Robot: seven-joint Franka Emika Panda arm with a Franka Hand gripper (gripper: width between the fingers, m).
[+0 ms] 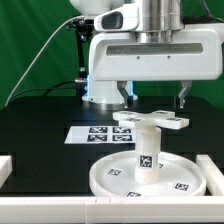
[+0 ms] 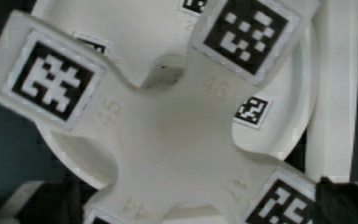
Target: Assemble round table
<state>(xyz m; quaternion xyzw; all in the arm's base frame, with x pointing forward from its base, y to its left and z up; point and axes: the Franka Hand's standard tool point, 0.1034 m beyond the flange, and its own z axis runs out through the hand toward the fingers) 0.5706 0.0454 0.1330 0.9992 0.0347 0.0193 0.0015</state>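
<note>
The large round rimmed disc [image 1: 118, 184] lies on the black table near the front. The short post [image 1: 146, 152] stands upright at its centre. The cross-shaped piece [image 1: 150, 120] lies flat on top of the post. My gripper [image 1: 154, 98] hangs right over the cross, jaws spread wide, with one fingertip above each side of it and nothing between them. In the wrist view the cross [image 2: 167, 120] fills the picture with its tags. My gripper [image 2: 202, 205] shows only as dark fingertips [image 2: 55, 202] at the corners.
The marker board [image 1: 92, 133] lies flat behind the disc towards the exterior view's left. White edge rails stand at the left [image 1: 5, 166], the right [image 1: 214, 168] and along the front [image 1: 50, 211]. The arm's white body [image 1: 150, 50] looms above.
</note>
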